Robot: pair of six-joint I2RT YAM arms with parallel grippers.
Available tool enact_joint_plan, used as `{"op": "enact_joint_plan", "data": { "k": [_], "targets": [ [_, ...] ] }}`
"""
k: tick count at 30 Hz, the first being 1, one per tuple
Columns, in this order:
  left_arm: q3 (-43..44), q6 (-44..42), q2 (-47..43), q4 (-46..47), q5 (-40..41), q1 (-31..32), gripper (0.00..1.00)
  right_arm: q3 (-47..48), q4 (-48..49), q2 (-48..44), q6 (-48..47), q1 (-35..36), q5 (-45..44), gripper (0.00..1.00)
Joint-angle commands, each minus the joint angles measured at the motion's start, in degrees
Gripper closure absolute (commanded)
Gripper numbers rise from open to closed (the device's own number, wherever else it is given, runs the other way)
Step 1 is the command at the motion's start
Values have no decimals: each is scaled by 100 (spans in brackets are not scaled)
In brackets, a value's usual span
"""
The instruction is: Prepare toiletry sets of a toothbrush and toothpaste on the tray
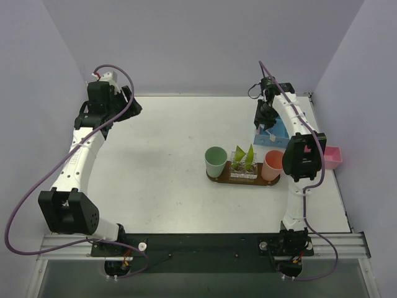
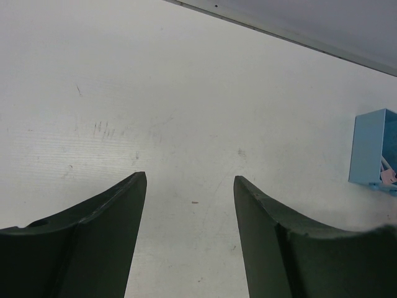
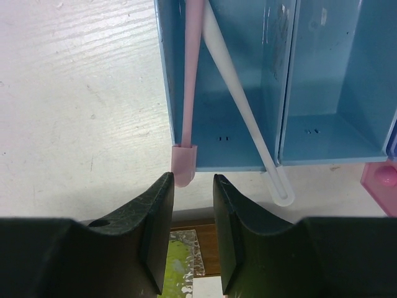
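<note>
Lime-green toothpaste tubes (image 1: 239,155) stand in a clear holder (image 1: 244,171) on the tray (image 1: 243,182), between a mint-green cup (image 1: 216,161) and a salmon cup (image 1: 272,165). No brush is visible on the tray in the top view, and both cups look empty, though small detail there is hard to resolve. The white toothbrush (image 3: 237,93) and a pink toothbrush (image 3: 190,81) lean in one compartment of the blue bin (image 3: 335,93), their ends sticking out over its near wall. The right gripper (image 3: 193,183) hovers just short of the pink brush's end, jaws narrowly parted, nothing between them. The left gripper (image 2: 190,180) is spread wide over the bare bench (image 2: 186,93), well apart from the tray, holding nothing. Judgement: early stage. The paste is on the tray but unpaired, no brush has been fetched, and no set is assembled.
</note>
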State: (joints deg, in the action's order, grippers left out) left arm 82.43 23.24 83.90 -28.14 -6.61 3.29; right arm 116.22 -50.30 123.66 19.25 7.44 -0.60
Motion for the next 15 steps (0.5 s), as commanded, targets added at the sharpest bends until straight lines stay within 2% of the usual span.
{"op": "enact_joint_plan", "data": {
  "k": [1, 7, 15],
  "targets": [
    [247, -31, -58, 72, -16, -4, 31, 41, -76, 124, -70, -15, 16, 72],
    [221, -13, -67, 89, -16, -4, 32, 32, -76, 282, -70, -6, 201, 71],
    [229, -31, -75, 81, -16, 5, 31, -12, -67, 335, -61, -15, 227, 78]
  ]
}}
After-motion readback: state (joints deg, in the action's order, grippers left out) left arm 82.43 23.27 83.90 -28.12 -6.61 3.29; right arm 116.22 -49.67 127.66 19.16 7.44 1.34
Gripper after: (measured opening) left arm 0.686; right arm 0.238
